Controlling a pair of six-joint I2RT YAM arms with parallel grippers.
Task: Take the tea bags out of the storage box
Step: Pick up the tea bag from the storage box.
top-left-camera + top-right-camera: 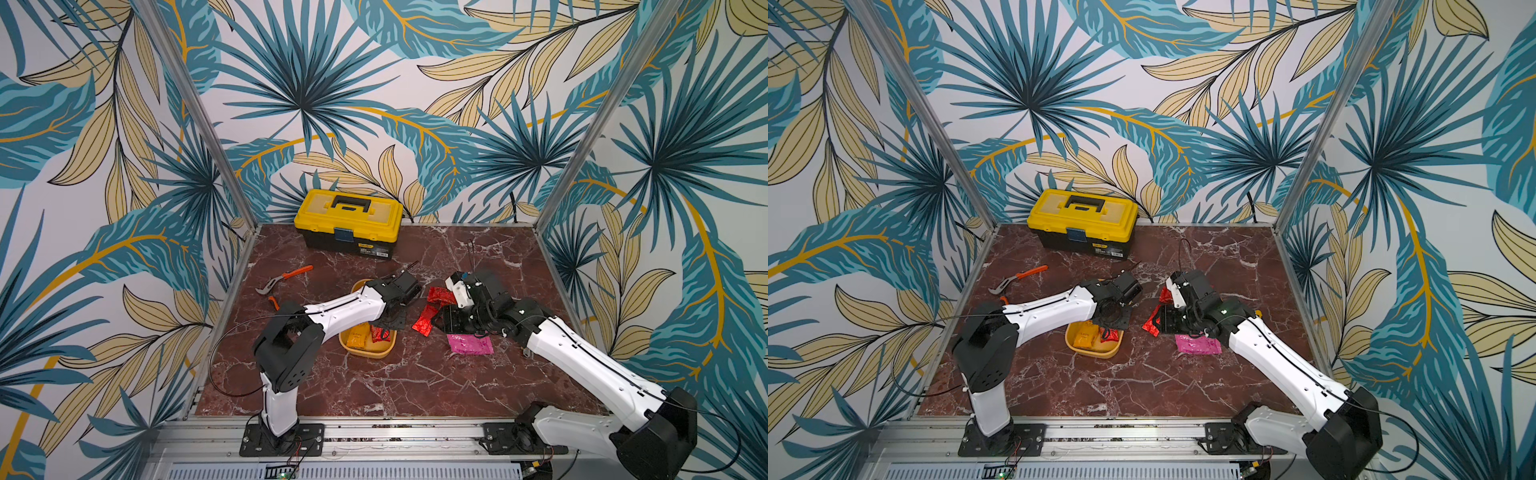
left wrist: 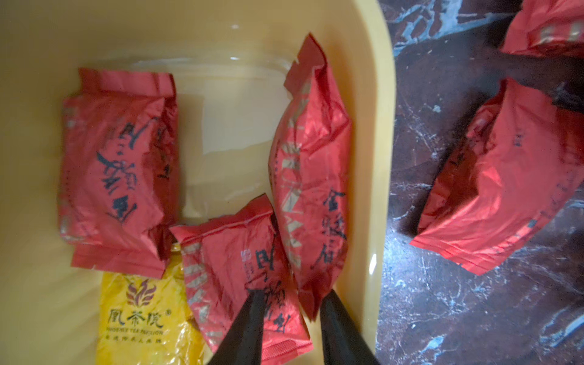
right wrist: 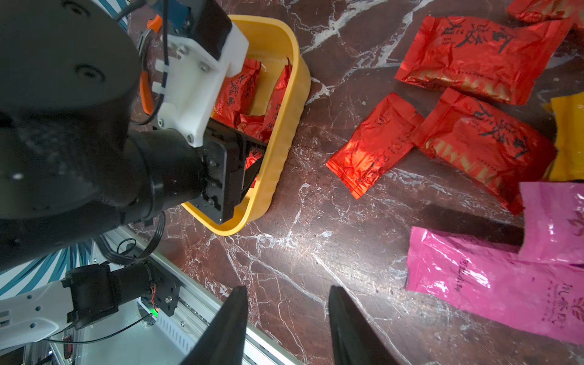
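While my left arm reached over the storage box (image 1: 365, 354), which sat left of centre on the marble table (image 1: 415, 386), my left gripper (image 2: 294, 292) hung inside it with its jaws parted. The tips straddled the end of a tall red tea bag (image 2: 311, 177) that stood on edge against the box's right wall. One fingertip (image 2: 254, 313) overlapped a small red tea bag (image 2: 227, 262) lying flat on the floor of the box. A third red tea bag (image 2: 117, 170) lay toward the left wall, and a yellow tea bag (image 2: 142, 319) showed partly from under the red ones at the near end.

My right gripper (image 3: 288, 289) was open and empty, over bare marble to the right of the box. Farther right, out of the box, the loose red sachets (image 3: 374, 143) lay on the table beside two magenta sachets (image 3: 489, 284) and a yellow sachet (image 3: 568, 136). The toolbox (image 1: 348, 220) stood at the far edge, and the pliers (image 1: 286, 277) lay far left of the box.
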